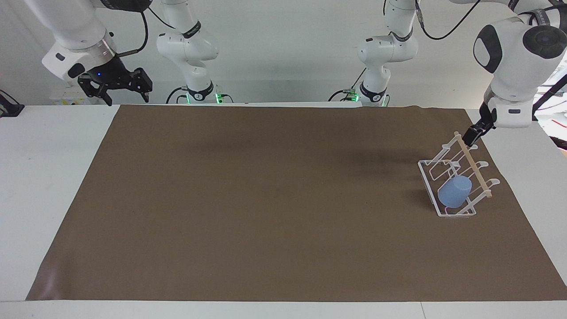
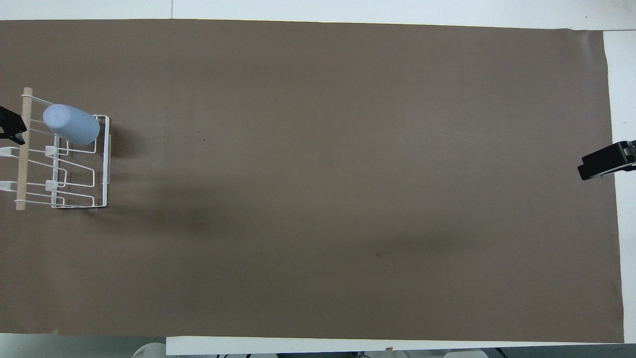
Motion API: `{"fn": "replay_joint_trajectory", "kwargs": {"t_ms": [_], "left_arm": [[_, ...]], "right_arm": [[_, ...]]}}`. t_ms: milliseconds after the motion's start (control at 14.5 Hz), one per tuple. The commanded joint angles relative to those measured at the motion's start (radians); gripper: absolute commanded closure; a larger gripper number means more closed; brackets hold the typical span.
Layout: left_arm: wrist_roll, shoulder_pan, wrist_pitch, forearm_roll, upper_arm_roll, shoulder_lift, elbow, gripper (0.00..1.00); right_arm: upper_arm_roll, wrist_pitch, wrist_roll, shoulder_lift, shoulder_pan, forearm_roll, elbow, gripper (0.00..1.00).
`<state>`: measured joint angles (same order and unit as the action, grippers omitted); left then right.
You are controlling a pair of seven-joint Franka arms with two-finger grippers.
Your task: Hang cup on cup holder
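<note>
The light-blue cup hangs upside down and tilted on a prong of the white wire cup holder, at the rack's end farther from the robots. The cup also shows in the overhead view, as does the holder. The holder's wooden rod runs across its top. My left gripper is empty, up in the air beside the rod's middle, apart from the cup. Its tip shows at the overhead view's edge. My right gripper is open and waits above the right arm's end of the table.
A brown mat covers most of the white table. The holder stands on the mat at the left arm's end. Nothing else lies on the mat.
</note>
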<state>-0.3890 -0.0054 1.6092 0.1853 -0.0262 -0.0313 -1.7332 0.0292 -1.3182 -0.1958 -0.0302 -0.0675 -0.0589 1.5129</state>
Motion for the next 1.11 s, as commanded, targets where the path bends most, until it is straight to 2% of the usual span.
{"fn": "replay_joint_trajectory", "kwargs": {"t_ms": [0, 138, 208, 346, 553, 1038], "left_arm": [[0.062, -0.013, -0.026, -0.076, -0.009, -0.047, -0.017, 0.0], [0.163, -0.002, -0.041, -0.13, -0.02, -0.059, -0.014, 0.0], [0.261, 0.007, -0.035, -0.191, -0.021, -0.071, 0.007, 0.0], [0.353, -0.005, -0.044, -0.219, -0.02, -0.064, 0.067, 0.0], [0.412, -0.036, -0.069, -0.221, -0.023, -0.039, 0.118, 0.0], [0.42, -0.099, -0.12, -0.222, -0.008, -0.004, 0.188, 0.0]], "right_arm": [[0.0, -0.001, -0.007, -0.022, -0.005, 0.014, 0.024, 0.01], [0.0, -0.001, -0.007, -0.022, -0.005, 0.014, 0.024, 0.01], [0.0, -0.001, -0.007, -0.022, -0.005, 0.014, 0.024, 0.01], [0.0, -0.001, -0.007, -0.022, -0.005, 0.014, 0.024, 0.01], [0.0, -0.001, -0.007, -0.022, -0.005, 0.014, 0.024, 0.01], [0.0, -0.001, -0.007, -0.022, -0.005, 0.014, 0.024, 0.01]]}}
